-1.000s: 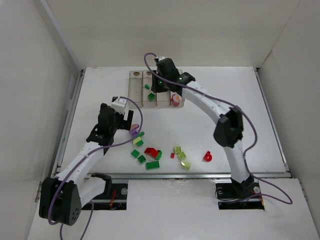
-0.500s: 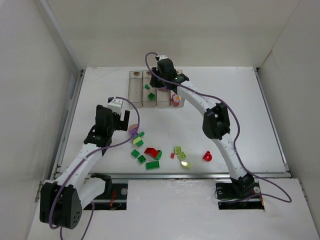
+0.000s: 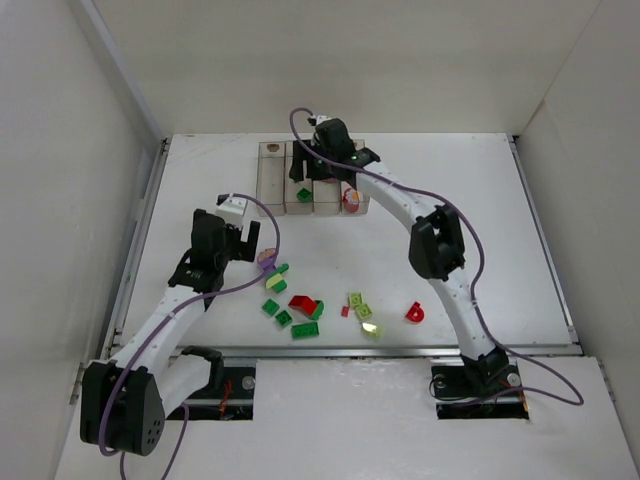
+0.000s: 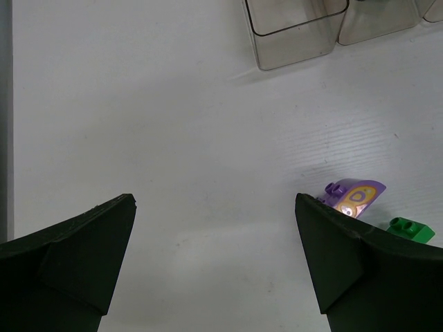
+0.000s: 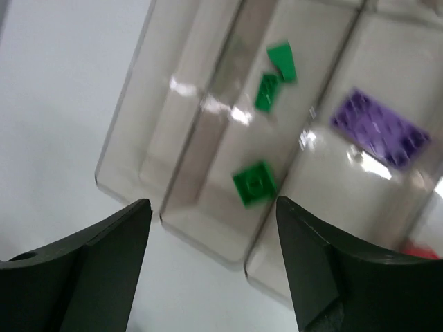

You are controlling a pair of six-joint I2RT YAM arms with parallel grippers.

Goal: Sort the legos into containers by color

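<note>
Right claw (image 5: 211, 207) hung spread and empty over the containers (image 5: 138, 138), green legos (image 5: 254, 183) lying inside; left claw (image 4: 214, 200), also released, hovered over the bench (image 4: 138, 104) beside a purple brick (image 4: 353, 197), probably next, needing a sideways shift before clenching.

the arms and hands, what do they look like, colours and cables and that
The left arm and right arm both have white links with chunky black joints, and a thin purple cable loops loosely along each. The left hand and right hand each have two broad, matte black, wedge-shaped fingers. No markings show on them.
</note>
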